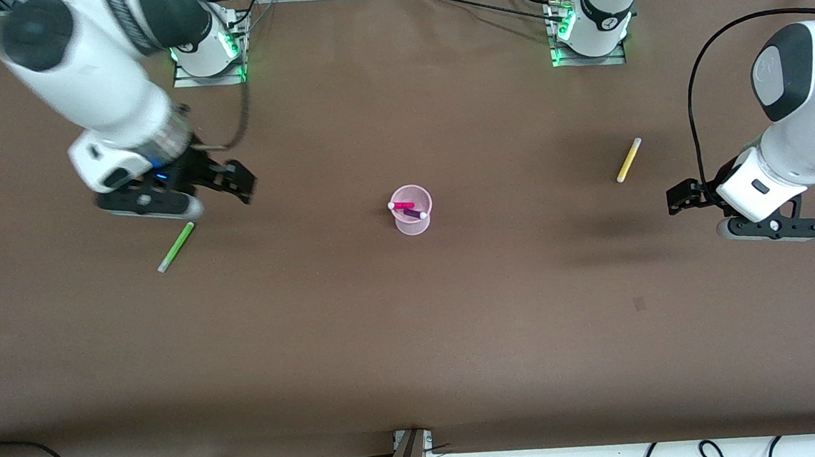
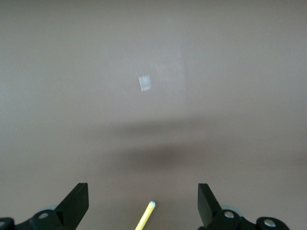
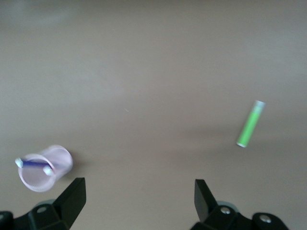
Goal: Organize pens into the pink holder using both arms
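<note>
Pink holder (image 1: 412, 209) stands upright mid-desk (image 1: 415, 342), with the magenta pen (image 1: 401, 205) and purple pen (image 1: 414, 214) leaning inside. Green pen (image 1: 176, 247) lies flat toward the right arm's end; right hand (image 1: 232, 180) hangs beside it, fingers wide apart, empty. Yellow pen (image 1: 629, 160) lies flat toward the left arm's end; left hand (image 1: 685, 197) hangs near it, spread wide, empty.

Left gripper (image 2: 143, 203) hangs over bare brown table (image 2: 230, 57) with its jaws spread wide.

Between the two black fingers (image 2: 76, 203) lies the pale-tipped end of the yellow pen (image 2: 146, 216), flat on the tabletop and apart from both fingers. A small pale rectangular mark (image 2: 145, 83) sits on the surface, above a soft dark shadow (image 2: 163, 155).
</note>
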